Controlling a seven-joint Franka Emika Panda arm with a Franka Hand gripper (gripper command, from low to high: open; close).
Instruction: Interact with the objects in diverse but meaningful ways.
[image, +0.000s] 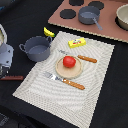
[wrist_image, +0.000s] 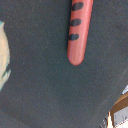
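Banana (image: 48, 32) mostly hidden behind the two-handled pot (image: 38, 48), sausage (wrist_image: 79, 31) cut off by wrist view edge, gripper (image: 4, 59) cropped at exterior view's left, jaw state unclear.

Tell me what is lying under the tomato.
The tomato sits on a round wooden board, and the board lies on a striped mat. The board's middle is covered by the tomato, so anything there cannot be seen.

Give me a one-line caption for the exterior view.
Toy tomato on a round board, placemat between two-handled pot and stove-top saucepan.
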